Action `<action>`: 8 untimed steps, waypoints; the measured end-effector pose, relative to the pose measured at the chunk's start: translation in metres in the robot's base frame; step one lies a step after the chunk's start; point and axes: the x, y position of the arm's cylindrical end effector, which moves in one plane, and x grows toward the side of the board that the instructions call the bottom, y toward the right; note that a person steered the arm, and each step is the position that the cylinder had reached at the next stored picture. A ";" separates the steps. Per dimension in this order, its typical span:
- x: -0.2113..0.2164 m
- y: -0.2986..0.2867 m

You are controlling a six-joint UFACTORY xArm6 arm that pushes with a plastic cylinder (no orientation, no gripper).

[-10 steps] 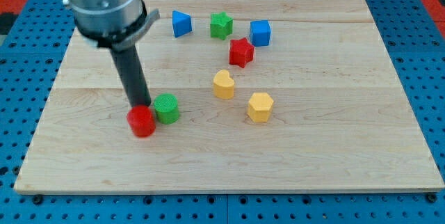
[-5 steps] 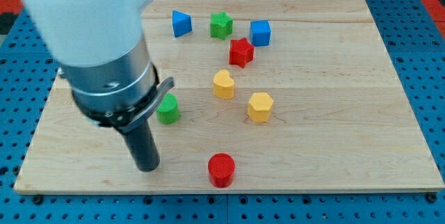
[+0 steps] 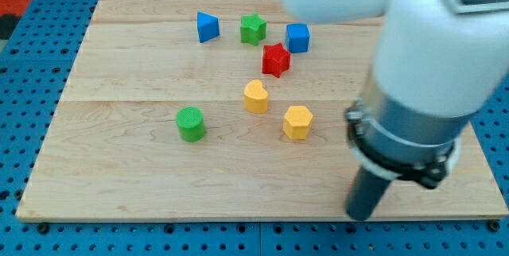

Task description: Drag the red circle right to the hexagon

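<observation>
My tip (image 3: 362, 215) near board's (image 3: 119, 184) bottom edge, well right-below yellow hexagon (image 3: 297, 122); bare rod, touching no visible block. Red circle hidden.

Two blue blocks (image 3: 207, 27), two green (image 3: 253, 28), two yellow (image 3: 255, 96), one red (image 3: 276, 60)

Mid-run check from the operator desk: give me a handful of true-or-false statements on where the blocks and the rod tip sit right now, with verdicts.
1. The red circle shows beside the yellow hexagon. False: no red circle is visible anywhere; it may be hidden behind the arm.
2. My tip is near the view's bottom right, clear of every visible block. True.
3. The green circle touches the yellow heart. False: bare board separates them.
4. The red star sits below and left of the blue cube. True.
5. The green star lies between the blue triangle and the blue cube. True.
</observation>
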 end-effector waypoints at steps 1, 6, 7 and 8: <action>-0.025 0.032; -0.084 0.064; -0.082 0.066; -0.081 0.068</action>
